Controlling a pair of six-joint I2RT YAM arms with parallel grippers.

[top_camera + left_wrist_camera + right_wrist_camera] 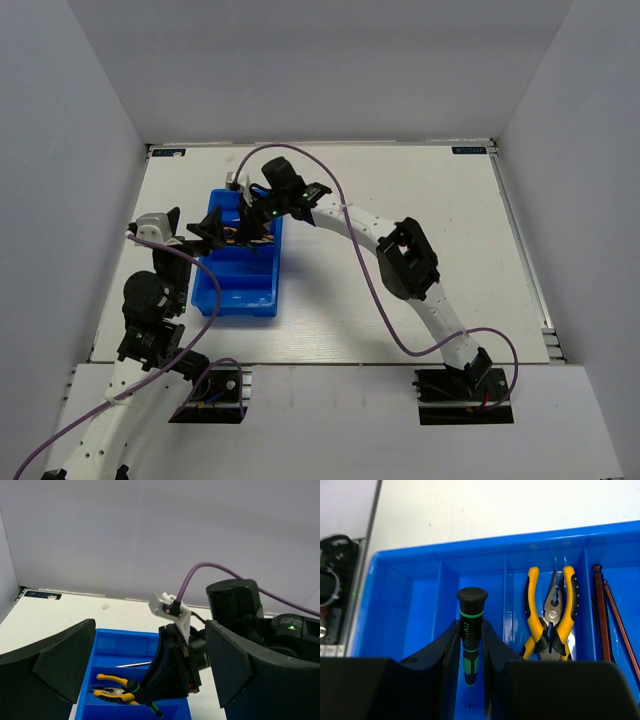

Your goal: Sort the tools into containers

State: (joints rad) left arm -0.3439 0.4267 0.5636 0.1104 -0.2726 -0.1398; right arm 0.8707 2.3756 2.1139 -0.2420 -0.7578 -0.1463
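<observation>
A green-and-black screwdriver point(471, 630) was gripped by the handle in the right gripper point(470, 650) above the blue bin point(400, 580). Yellow pliers point(551, 612) were seen lying in a compartment toward its 12 o'clock. The left gripper point(203, 233) was held wide open at the bin's 9 o'clock edge.

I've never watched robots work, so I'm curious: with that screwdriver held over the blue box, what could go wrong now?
The right pincer grips the screwdriver by its handle over the blue box. Released off-target, it could land across a divider or beside the pliers in the next section. The open left pincer sits close by at the box's edge, so the two might bump.
</observation>
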